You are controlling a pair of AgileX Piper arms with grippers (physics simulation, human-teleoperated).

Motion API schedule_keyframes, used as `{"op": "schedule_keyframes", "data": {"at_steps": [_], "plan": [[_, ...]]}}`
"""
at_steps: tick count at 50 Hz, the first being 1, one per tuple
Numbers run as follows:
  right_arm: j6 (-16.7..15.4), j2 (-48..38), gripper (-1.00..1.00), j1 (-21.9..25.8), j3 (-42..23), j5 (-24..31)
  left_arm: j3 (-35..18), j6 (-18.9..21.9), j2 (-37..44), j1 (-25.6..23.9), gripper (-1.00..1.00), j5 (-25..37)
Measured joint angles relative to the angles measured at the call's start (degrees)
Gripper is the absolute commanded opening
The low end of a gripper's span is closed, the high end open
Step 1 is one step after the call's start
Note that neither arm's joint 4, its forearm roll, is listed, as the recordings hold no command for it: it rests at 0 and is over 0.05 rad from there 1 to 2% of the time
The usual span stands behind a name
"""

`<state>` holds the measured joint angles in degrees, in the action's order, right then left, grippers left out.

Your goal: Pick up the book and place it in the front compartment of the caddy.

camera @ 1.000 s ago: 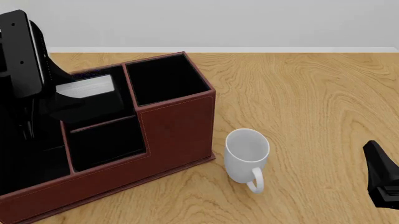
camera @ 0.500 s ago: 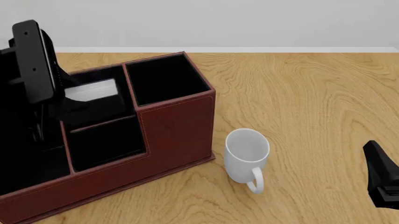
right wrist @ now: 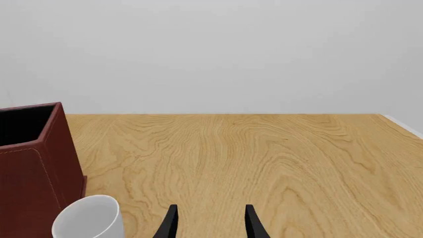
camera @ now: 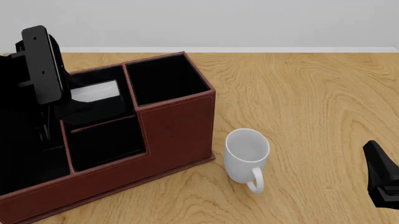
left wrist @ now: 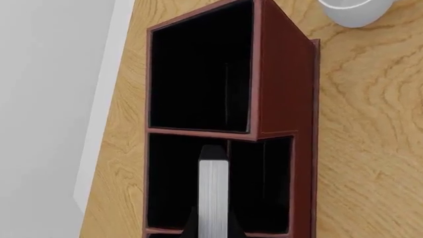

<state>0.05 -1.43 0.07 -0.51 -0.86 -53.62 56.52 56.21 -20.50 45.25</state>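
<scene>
Holds the book [left wrist: 213, 191] in the left gripper [left wrist: 213, 224], one black finger [left wrist: 191, 227] pressed to each cover. Shows, from the left wrist view, the pale page edge facing the camera and the black cover end beyond it. Places the book upright in the rear compartment [left wrist: 173, 183] of the caddy [left wrist: 284, 74], close against the low reddish bar that parts this cell from its shallower neighbour. Cannot tell whether the book's lower end touches the cell floor.

From the front view, gives only a slanted strip of the book's grey-white pages [camera: 95, 91] inside the rear cell. Hides the fingers behind the left arm's black wrist link [camera: 41, 64]. Reaches in from the left edge with that link tilted steeply, its upper end above the caddy's rear wall, pointing down into the cell.

Leaves the right gripper [right wrist: 210, 225] spread, with bare table [right wrist: 278, 163] between its two fingertips and nothing held. Parks it low at the front view's right edge [camera: 381, 177], well apart from the caddy.

Stands the white mug [camera: 246, 154] upright just beside the caddy's right end, handle towards the camera. Catches the mug's rim in both wrist views too.
</scene>
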Motion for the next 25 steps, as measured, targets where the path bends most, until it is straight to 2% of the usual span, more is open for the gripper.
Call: {"op": "schedule_keyframes", "data": {"at_steps": [25], "plan": [[0.0,0.0,1.00,0.0,0.0,0.0,2.4,0.8,2.0,1.1,-1.00,-3.4]]}}
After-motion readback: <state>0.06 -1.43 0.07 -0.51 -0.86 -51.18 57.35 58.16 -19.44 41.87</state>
